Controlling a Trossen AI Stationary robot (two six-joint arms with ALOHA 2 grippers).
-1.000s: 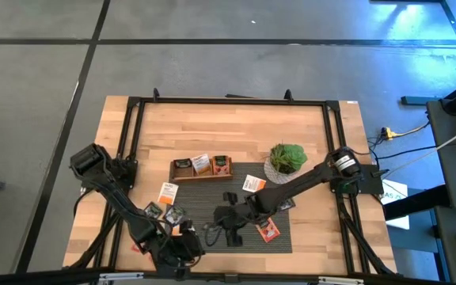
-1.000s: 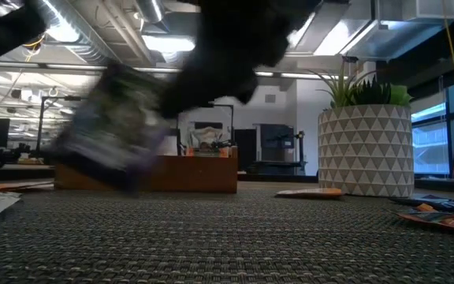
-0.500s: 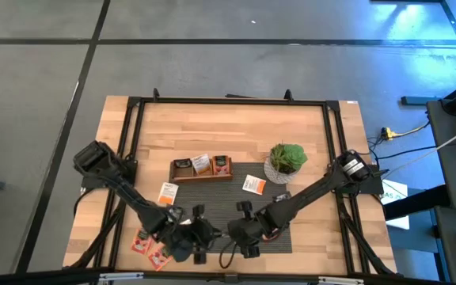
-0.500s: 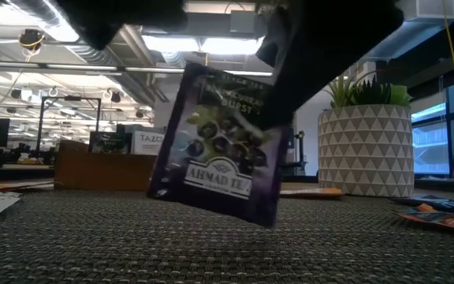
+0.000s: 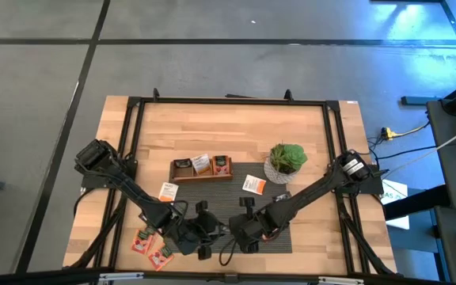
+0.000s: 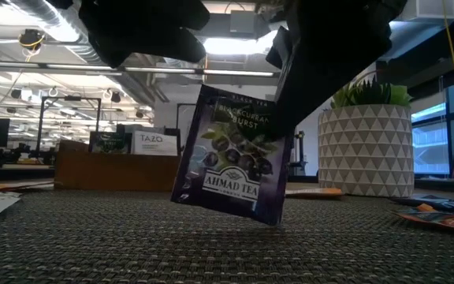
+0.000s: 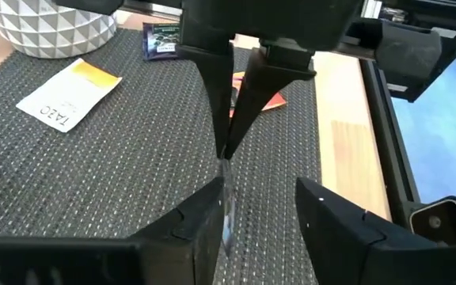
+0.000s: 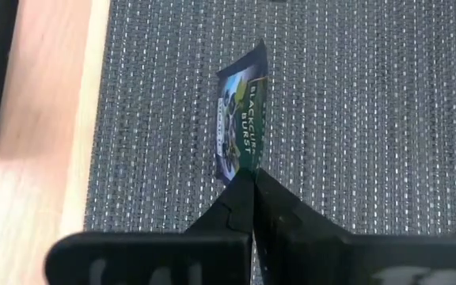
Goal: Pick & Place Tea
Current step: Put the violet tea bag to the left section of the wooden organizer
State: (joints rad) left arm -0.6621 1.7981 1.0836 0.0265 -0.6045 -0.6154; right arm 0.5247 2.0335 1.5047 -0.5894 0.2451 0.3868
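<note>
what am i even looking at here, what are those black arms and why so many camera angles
It is a robot with two dark arms at a wooden table, each ending in a two-finger gripper. One picture looks straight down from above, one looks level across the table top, and two come from cameras on the wrists.

The right gripper is shut on a dark purple blackcurrant tea sachet, holding it by one corner above the grey woven mat. The left gripper sits close in front with its fingers open, one on each side of the sachet's edge.

Also on the table: a wooden tray with sachets in it, a potted plant, a white sachet with orange and orange-red sachets near the left arm.
</note>
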